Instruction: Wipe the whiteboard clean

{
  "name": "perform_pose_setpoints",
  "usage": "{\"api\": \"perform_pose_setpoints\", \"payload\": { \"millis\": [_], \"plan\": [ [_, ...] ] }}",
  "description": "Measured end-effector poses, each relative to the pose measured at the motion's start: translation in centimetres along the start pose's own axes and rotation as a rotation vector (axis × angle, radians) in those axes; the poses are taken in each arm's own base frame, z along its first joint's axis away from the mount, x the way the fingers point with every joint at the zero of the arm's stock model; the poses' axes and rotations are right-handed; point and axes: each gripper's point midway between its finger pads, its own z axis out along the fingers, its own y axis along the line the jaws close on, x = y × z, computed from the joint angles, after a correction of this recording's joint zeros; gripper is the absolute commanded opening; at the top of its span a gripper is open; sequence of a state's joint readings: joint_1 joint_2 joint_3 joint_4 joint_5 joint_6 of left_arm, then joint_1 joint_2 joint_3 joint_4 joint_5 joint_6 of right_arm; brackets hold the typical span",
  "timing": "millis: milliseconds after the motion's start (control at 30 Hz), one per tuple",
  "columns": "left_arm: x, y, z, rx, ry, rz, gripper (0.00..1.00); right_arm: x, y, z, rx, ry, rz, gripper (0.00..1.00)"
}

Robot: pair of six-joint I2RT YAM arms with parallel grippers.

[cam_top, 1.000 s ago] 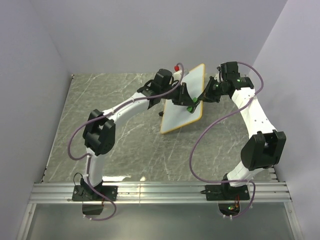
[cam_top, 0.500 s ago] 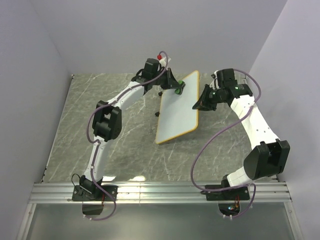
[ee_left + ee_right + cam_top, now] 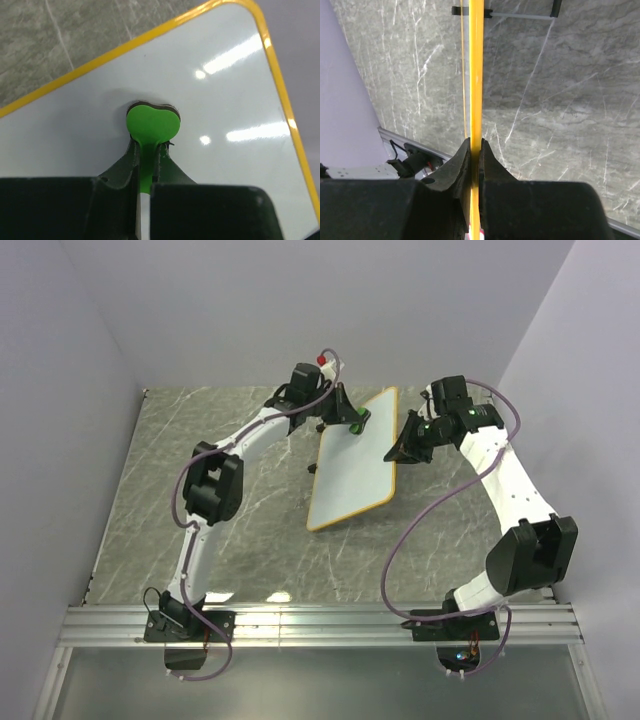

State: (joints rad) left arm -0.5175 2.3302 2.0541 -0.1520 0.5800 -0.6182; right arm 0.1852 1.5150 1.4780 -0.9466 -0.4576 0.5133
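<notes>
In the top view the whiteboard (image 3: 352, 465) sits in the middle of the frame, slightly right of centre. Its long axis runs diagonally, from a far corner at upper right to a near corner at lower left. Its white face is turned up and toward the left of the frame.

The right gripper (image 3: 397, 449) is clamped on the right long edge. The right wrist view shows the board edge-on as a thin vertical yellow line (image 3: 476, 75) with a finger (image 3: 489, 165) pressed on each side of it.

The left gripper (image 3: 347, 417) is closed on the stem of the eraser (image 3: 358, 421) near the board's upper left edge. In the left wrist view the eraser's green head (image 3: 152, 123) lies flat on the white surface (image 3: 230, 95), close to the yellow rim.

No marks can be made out on the visible part of the board. The left gripper body cuts off its near part in the wrist view.

The black feet (image 3: 555, 7) appear at the top of the right wrist view. Whether they touch the table (image 3: 190, 422) cannot be told.

Bare marble lies open to the left of the board and below it. The board's upper right corner is near the back wall (image 3: 400, 320).
</notes>
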Motion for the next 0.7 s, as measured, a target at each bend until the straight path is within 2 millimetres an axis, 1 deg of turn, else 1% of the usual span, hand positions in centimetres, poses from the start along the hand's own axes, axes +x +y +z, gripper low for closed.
{"api": "perform_pose_setpoints", "payload": {
  "millis": [100,200,300,467,533,600,633,700],
  "plan": [
    [1.0,0.2,-0.9,-0.026,0.017,0.015,0.0,-0.3,0.1,0.0,0.005,0.008,0.001,0.0],
    [2.6,-0.5,-1.9,-0.041,0.04,0.035,0.0,-0.6,0.3,0.0,0.01,0.016,-0.003,0.0],
    [4.4,-2.7,-3.2,-0.018,0.063,0.071,0.0,-0.7,0.3,0.0,0.015,0.024,-0.003,0.0],
    [7.6,-7.9,-5.4,0.069,0.109,0.131,0.0,-0.9,0.3,0.0,0.02,0.028,-0.01,0.0],
    [8.5,-9.5,-6.1,0.096,0.124,0.143,0.0,-1.1,0.3,0.1,0.02,0.027,-0.015,0.0],
    [9.4,-10.1,-6.8,0.101,0.134,0.147,0.0,-1.2,0.4,0.1,0.019,0.026,-0.02,0.0],
    [10.1,-10.1,-7.3,0.097,0.142,0.145,0.0,-1.2,0.4,0.1,0.018,0.026,-0.023,0.0],
    [11.6,-9.3,-8.2,0.079,0.166,0.126,0.0,-1.4,0.5,0.1,0.017,0.025,-0.027,0.0]
  ]
}}
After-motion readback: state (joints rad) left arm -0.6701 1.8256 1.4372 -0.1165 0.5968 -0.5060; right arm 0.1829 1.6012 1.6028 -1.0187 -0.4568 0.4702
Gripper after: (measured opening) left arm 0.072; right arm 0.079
